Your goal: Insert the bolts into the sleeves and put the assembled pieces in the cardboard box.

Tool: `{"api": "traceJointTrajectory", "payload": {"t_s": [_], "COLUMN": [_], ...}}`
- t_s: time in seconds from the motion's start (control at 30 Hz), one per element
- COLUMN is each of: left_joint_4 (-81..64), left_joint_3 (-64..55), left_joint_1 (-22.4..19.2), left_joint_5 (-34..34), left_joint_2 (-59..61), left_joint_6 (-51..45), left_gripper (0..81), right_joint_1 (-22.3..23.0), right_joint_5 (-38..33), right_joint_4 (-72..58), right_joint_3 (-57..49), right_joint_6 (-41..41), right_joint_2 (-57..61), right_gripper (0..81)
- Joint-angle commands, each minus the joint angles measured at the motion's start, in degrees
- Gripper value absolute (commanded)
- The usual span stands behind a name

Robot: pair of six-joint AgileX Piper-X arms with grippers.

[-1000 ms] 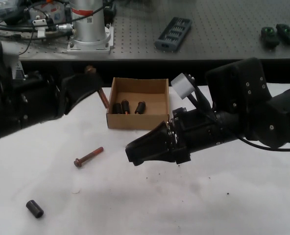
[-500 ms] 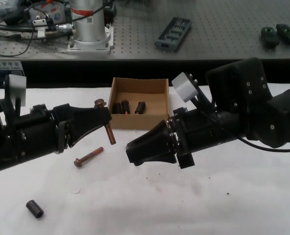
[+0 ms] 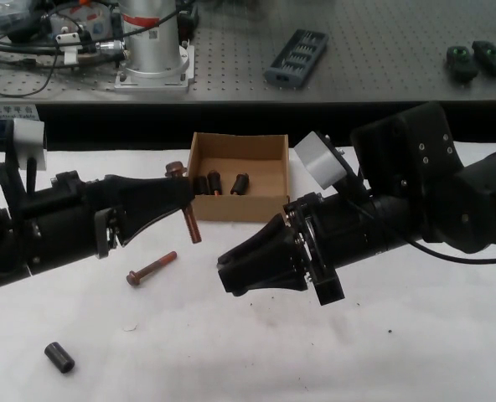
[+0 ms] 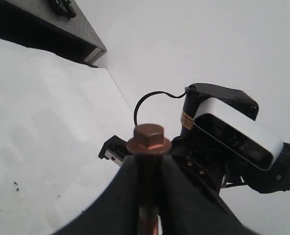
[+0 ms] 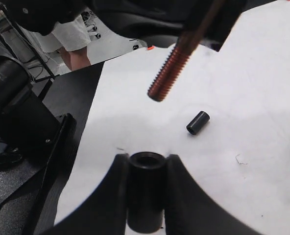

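held bolt [image 3: 189, 219]: hanging threads-down and slightly tilted at centre-left of the high view, just in front of the cardboard box [image 3: 231, 208]'s left front corner
left gripper [image 3: 179, 199]: fingers are clamping the bolt shank right under the hex head
held sleeve [image 5: 146, 188]: right gripper [image 5: 146, 166] is pinching it between closed fingers, and the open bore is pointing up toward the bolt tip
gap: tip and bore are sitting apart and off-axis, so insertion is not yet done
risk 1: threads are likely catching on the sleeve rim if the tilt is not corrected, causing a jam or a sideways push
risk 2: the bolt is probably pivoting in the narrow grip under any side load, and it could be slipping out
risk 3: the sleeve could be twisting or popping from the pinch if it is pushed end-on
risk 4: the two grippers are working close together at frame centre, so a finger clash is possible
box contents: assembled pieces [image 3: 214, 182] are lying inside the box, upper centre
spares: loose bolt [image 3: 152, 268] is lying left of centre and loose sleeve [image 3: 59, 358] at lower left, both waiting on the white table [image 3: 231, 360]
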Motion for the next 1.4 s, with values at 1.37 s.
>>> {"api": "traceJointTrajectory", "payload": {"t_s": [1.37], "left_joint_4": [-0.1], "left_joint_3": [-0.1], "left_joint_1": [-3.9], "left_joint_5": [-3.5], "left_joint_2": [0.0], "left_joint_6": [5.8], "left_gripper": [0.6], "right_joint_1": [0.1], "right_joint_5": [-0.8], "right_joint_4": [0.3], "right_joint_3": [-0.4], "right_joint_6": [2.4], "right_joint_2": [-0.9], "right_gripper": [4.4]}}
